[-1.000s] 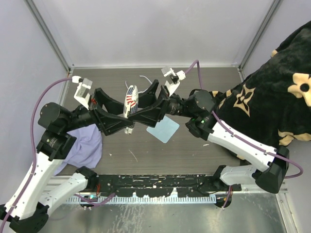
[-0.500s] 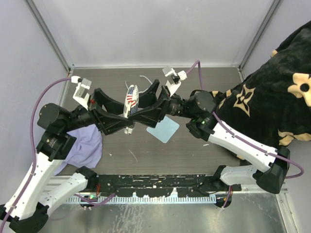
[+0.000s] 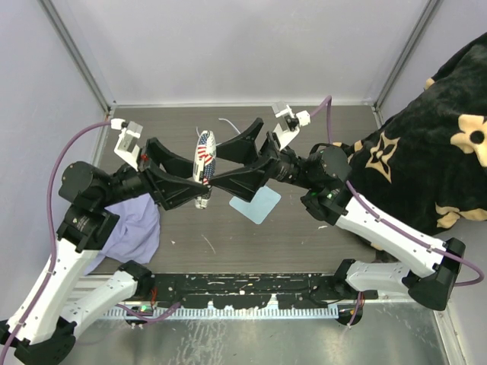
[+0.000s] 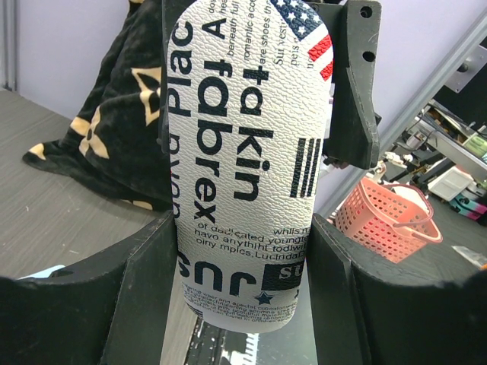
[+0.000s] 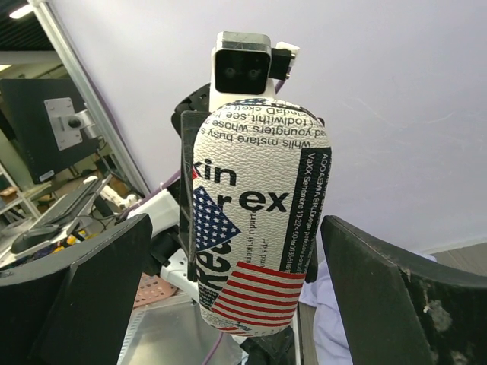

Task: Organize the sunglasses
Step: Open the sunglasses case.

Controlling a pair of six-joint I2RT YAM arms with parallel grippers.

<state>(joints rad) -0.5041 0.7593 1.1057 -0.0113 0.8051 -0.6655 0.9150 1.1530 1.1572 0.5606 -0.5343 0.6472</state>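
Above the table, flag case tight in left hand; right hand agape, clear.

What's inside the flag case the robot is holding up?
I can't tell. The left pincer grips the flag case, and every view shows only its printed outside. Whatever may be inside is covered.

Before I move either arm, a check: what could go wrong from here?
The case hangs in the air, pinched only by the left tool; it could slip or pivot. The open right tool flanks it closely, so the fingers may collide. The sunglasses lie mostly hidden behind it and could be knocked.
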